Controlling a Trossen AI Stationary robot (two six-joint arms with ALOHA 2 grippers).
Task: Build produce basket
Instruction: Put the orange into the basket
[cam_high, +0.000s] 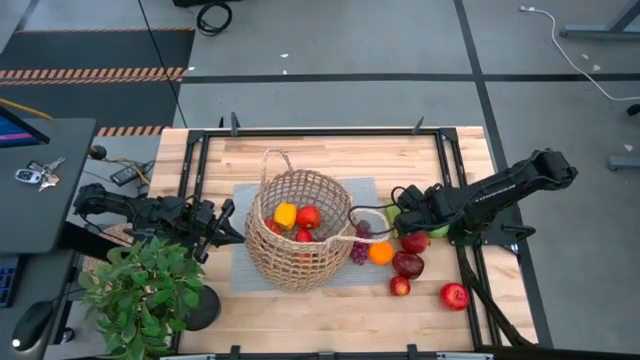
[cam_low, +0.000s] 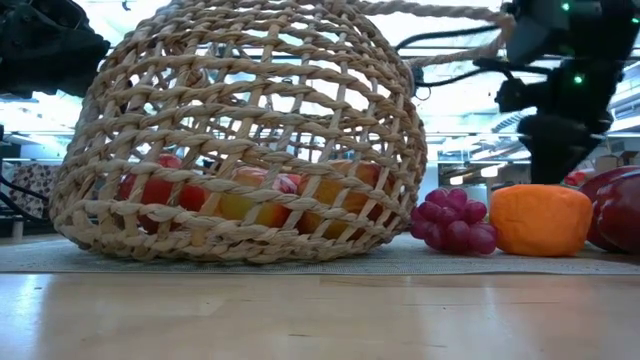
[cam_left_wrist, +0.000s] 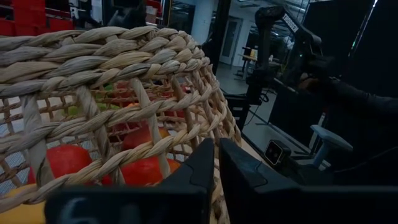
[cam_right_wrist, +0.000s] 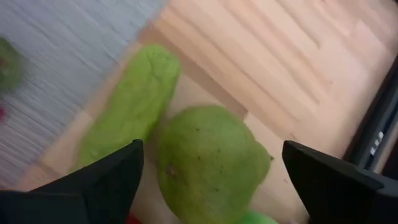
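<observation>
The tan wicker basket (cam_high: 295, 228) stands on a grey mat (cam_high: 245, 200) at mid-table. It holds a yellow lemon (cam_high: 285, 213) and red apples (cam_high: 308, 216); they show through the weave in the low view (cam_low: 250, 195). My left gripper (cam_high: 232, 226) is shut, level, at the basket's left wall (cam_left_wrist: 124, 93). My right gripper (cam_high: 398, 213) is open, pointing down over a green pear (cam_right_wrist: 208, 162), with one finger on either side of it and a long green vegetable (cam_right_wrist: 134, 102) beside. Grapes (cam_high: 358, 250), an orange (cam_high: 381, 252), a mango (cam_high: 407, 264) and red apples (cam_high: 454, 295) lie right of the basket. My left gripper's shut fingers (cam_left_wrist: 202, 165) lie level right beside the basket's outer wall (cam_left_wrist: 186, 134), coming from the table's left. I cannot tell whether they touch the weave.
A leafy potted plant (cam_high: 150, 290) stands at the near left corner, close in front of my left arm. The basket's right loop handle (cam_high: 365, 222) reaches toward my right gripper. A black frame (cam_high: 320, 131) runs round the table. Bare wood lies along the far side (cam_high: 330, 155).
</observation>
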